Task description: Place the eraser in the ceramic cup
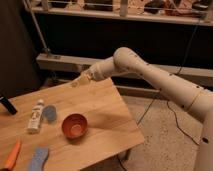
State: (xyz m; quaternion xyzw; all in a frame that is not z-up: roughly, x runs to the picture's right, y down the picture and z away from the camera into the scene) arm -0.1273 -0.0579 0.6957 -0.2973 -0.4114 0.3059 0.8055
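The ceramic cup (75, 126) is a low red-orange bowl with a paler inside; it stands empty near the middle of the wooden table (107, 112). A pale blue oblong piece (39, 159) lies at the front left edge and a small blue-grey round piece (50, 113) lies beside the white bottle (36, 116). I cannot tell which of them is the eraser. My gripper (80, 80) hangs over the table's far edge, behind and above the cup, well apart from it.
An orange tool (12, 155) lies at the front left corner and a black object (7, 105) at the left edge. A metal rail and shelf (60, 62) run behind the table. A cable (150, 107) trails on the speckled floor to the right.
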